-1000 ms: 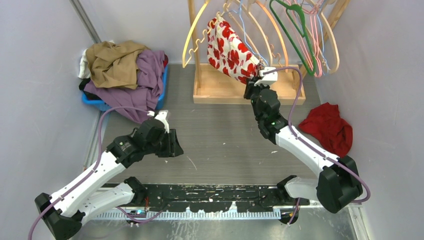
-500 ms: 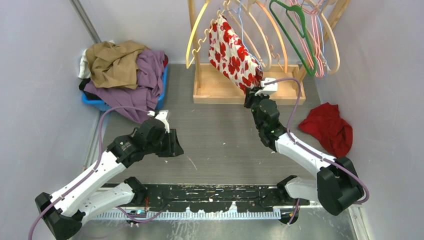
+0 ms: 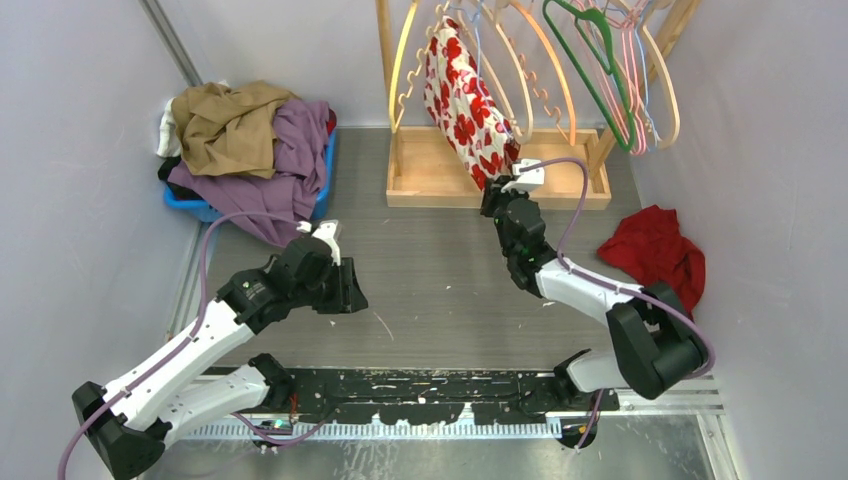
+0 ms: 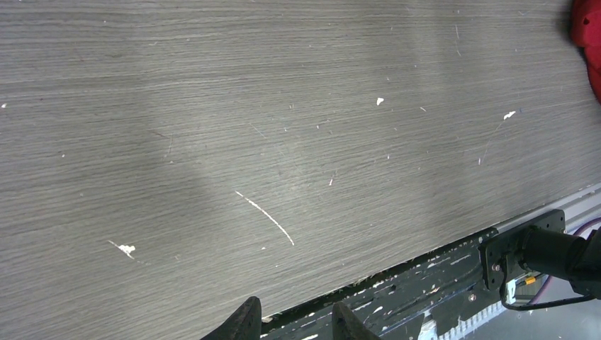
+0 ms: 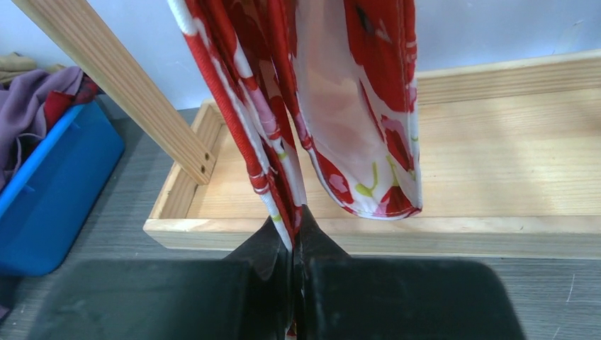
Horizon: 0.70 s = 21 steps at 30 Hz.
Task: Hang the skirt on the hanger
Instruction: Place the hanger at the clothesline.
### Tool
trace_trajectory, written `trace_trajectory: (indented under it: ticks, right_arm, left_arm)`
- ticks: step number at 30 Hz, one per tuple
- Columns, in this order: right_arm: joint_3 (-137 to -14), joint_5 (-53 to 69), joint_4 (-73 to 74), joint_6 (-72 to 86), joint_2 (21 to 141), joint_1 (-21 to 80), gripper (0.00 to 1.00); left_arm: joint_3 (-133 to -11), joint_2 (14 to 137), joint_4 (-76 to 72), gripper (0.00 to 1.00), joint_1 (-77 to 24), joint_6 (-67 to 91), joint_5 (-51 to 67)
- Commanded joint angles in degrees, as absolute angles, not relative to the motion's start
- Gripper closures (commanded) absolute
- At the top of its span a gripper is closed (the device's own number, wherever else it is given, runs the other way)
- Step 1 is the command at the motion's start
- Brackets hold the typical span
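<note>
Skirt [image 3: 462,100]: hanging from its top end at the pale wooden hanger [image 3: 402,65], stretching down and to the right as a taut red-and-white floral band, lower corner reaching over the wooden rack base [image 3: 430,185].
Right gripper [image 3: 496,188]: pinching the skirt's lower edge, jaws pressing together on the cloth; in the wrist view [image 5: 294,228] the red hem running straight down between the black fingers.
Left gripper [image 3: 345,290]: hovering low over the table [image 3: 440,270], well apart from the skirt, holding nothing; in the wrist view [image 4: 298,322] the two fingertips standing apart with bare wood grain beyond them.
Red garment [image 3: 655,255]: lying crumpled on the table by the right wall.
Blue bin [image 3: 190,205]: sitting at the far left, carrying a pile of clothes [image 3: 240,130] in tan and purple, purple cloth spilling over its near edge.
</note>
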<state>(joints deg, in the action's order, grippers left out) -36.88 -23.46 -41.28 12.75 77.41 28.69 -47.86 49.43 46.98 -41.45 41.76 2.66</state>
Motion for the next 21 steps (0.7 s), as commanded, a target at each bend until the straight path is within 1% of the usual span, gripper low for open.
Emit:
trace_trajectory:
  ticks: [1, 4, 6, 7, 8, 9, 10, 12, 17, 21]
  right_arm:
    - [-38.1, -24.2, -42.1, 13.7, 80.0, 28.5, 0.99]
    - [-38.0, -23.6, -42.1, 13.9, 80.2, 28.5, 0.99]
    - [-38.0, -22.8, -40.9, 14.1, 78.2, 28.5, 0.98]
    - [-38.3, -22.0, -39.7, 14.0, 76.9, 28.5, 0.93]
    - [-38.7, -21.3, -38.1, 13.9, 75.4, 28.5, 0.83]
    - [-39.2, -20.4, -36.3, 13.8, 73.8, 28.5, 0.7]
    - [-39.8, -19.7, -34.3, 13.5, 72.1, 28.4, 0.66]
    - [-40.9, -17.7, -30.0, 12.7, 68.6, 28.6, 0.62]
    - [-42.9, -13.0, -16.5, 12.0, 58.7, 28.6, 0.59]
    - [-45.6, -11.8, -4.5, 12.4, 50.2, 28.6, 0.57]
  left_arm:
    - [-49.0, 49.1, 45.4, 0.59, -41.1, 41.5, 2.3]
    - [-49.1, 48.9, 45.5, 0.59, -41.1, 41.5, 2.3]
    - [-49.3, 48.9, 45.6, 0.59, -41.1, 41.5, 2.3]
    - [-49.4, 48.8, 45.7, 0.59, -41.1, 41.5, 2.3]
    - [-49.5, 48.8, 45.7, 0.59, -41.1, 41.5, 2.3]
    - [-49.6, 48.9, 45.7, 0.59, -41.1, 41.5, 2.2]
    - [-49.7, 48.9, 45.8, 0.59, -41.1, 41.4, 2.1]
    - [-49.9, 48.9, 45.7, 0.59, -41.1, 41.4, 2.0]
    - [-50.4, 49.4, 45.5, 0.59, -41.1, 41.3, 1.9]
    - [-51.4, 50.2, 45.7, 0.59, -41.1, 41.0, 1.4]
